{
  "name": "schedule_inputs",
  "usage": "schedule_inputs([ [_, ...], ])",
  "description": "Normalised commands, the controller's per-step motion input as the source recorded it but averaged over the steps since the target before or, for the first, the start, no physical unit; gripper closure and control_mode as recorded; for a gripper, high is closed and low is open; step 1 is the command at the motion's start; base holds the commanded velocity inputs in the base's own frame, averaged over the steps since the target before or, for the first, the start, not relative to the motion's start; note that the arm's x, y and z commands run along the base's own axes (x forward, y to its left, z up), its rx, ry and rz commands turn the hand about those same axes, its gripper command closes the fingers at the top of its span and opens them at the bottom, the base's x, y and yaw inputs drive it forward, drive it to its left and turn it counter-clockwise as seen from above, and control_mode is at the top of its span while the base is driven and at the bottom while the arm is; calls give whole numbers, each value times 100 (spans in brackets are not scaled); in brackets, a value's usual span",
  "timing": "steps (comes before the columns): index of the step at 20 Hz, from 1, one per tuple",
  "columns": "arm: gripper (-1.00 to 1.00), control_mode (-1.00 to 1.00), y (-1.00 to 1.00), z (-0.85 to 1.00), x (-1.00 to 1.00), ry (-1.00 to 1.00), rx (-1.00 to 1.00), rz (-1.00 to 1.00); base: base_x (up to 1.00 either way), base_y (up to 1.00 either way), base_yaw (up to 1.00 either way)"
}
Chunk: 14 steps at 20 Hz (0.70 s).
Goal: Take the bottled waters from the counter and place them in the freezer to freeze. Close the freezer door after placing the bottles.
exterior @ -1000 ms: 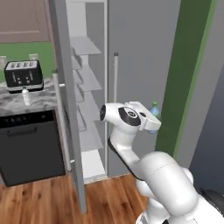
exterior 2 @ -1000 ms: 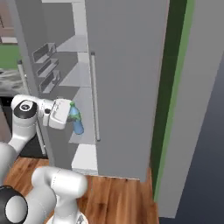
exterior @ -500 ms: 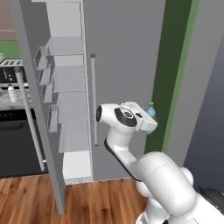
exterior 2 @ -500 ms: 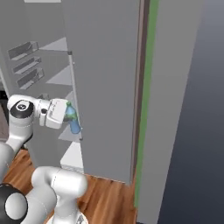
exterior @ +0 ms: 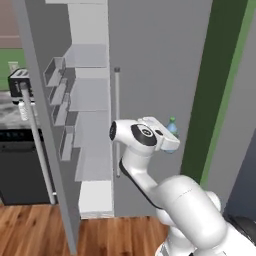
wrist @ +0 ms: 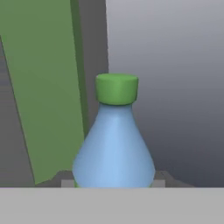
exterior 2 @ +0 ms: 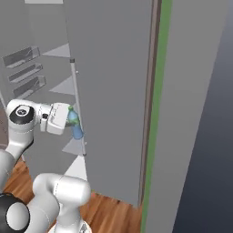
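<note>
My gripper (exterior: 169, 139) (exterior 2: 74, 124) (wrist: 113, 181) is shut on a blue-tinted water bottle (exterior: 172, 130) (exterior 2: 78, 132) (wrist: 113, 144) with a green cap, held at chest height in front of the fridge's shut right door (exterior: 155, 65). The freezer (exterior: 92, 95) (exterior 2: 63, 86) stands open to the left, white inside with several shelves. Its grey freezer door (exterior: 42, 130) is swung out toward me, bar handle (exterior: 37, 145) on its edge. A whitish bottle (exterior: 23, 111) stands on the marbled counter (exterior: 7, 116) behind that handle.
A black toaster (exterior: 17, 80) sits on the counter over a black dishwasher (exterior: 15, 165). The right door's vertical handle (exterior: 117, 120) (exterior 2: 77, 109) is close beside the gripper. A green wall strip (exterior: 215, 85) and a dark wall flank the fridge on the right. Wood floor lies below.
The whole picture has shifted as the base drove: the fridge is nearer and the counter has slid left. The blue bottle stays in the shut gripper.
</note>
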Motion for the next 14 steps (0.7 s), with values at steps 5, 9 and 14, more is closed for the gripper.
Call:
schedule_inputs([
  [5,100,100,0,0,0,0,0,0,86,8,19],
  [9,100,100,0,0,0,0,0,0,24,43,23],
  [14,100,100,0,0,0,0,0,0,-2,61,25],
])
